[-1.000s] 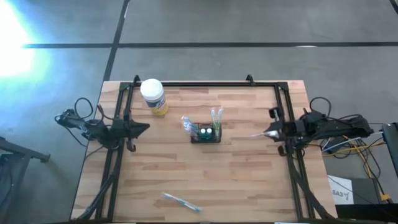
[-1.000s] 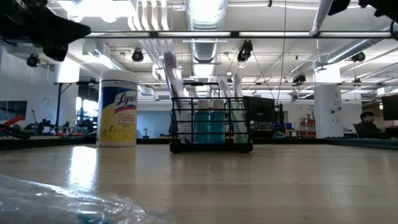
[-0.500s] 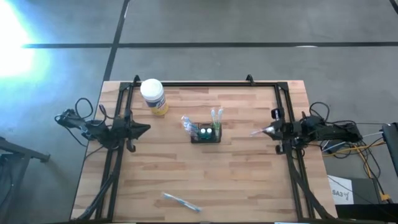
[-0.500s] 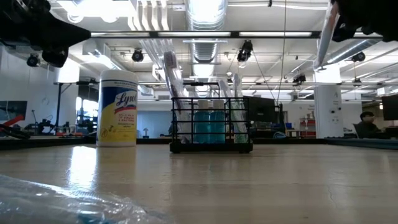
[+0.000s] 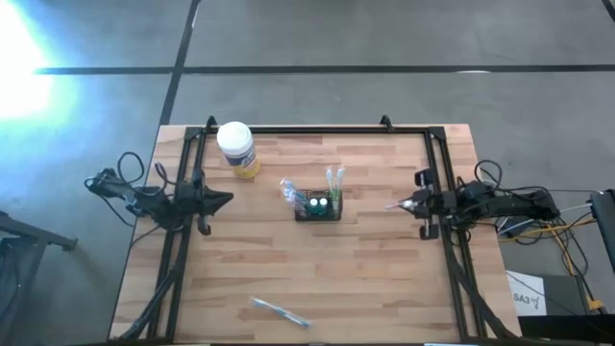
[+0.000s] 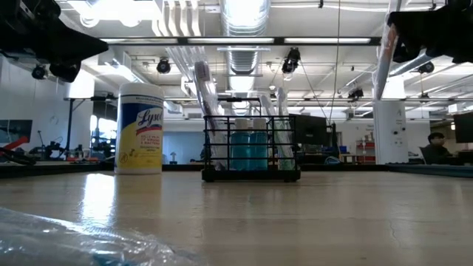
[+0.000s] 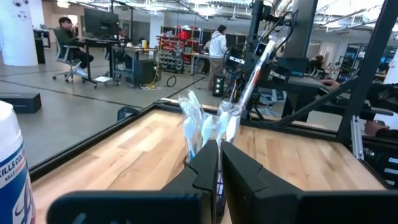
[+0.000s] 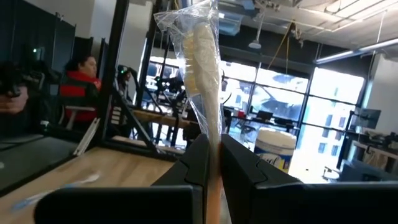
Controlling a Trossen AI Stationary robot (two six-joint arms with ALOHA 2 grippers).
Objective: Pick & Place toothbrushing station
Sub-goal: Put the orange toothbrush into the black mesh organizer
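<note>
toothbrushing station (image 5: 318,207) sits mid-table, untouched. my right gripper (image 5: 411,204), clenched on a wrapped toothbrush (image 8: 202,62), has drifted slightly toward it over the last second; left gripper (image 5: 223,199) waits closed at the table's edge.

Seen from above: wooden bench (image 5: 365,269) with black frame rails along its edges. Toothbrushing station (image 5: 318,207) near bench centre, wrapped toothbrushes projecting from it. White-lidded yellow jar (image 5: 236,149) toward the far left corner, well apart from the station. Wrapped toothbrush (image 5: 280,311) flat near the front edge. Left end effector (image 5: 223,199) at the left rail. Right end effector (image 5: 411,204) at the right rail, gripping a clear-wrapped toothbrush (image 5: 396,206).
</note>
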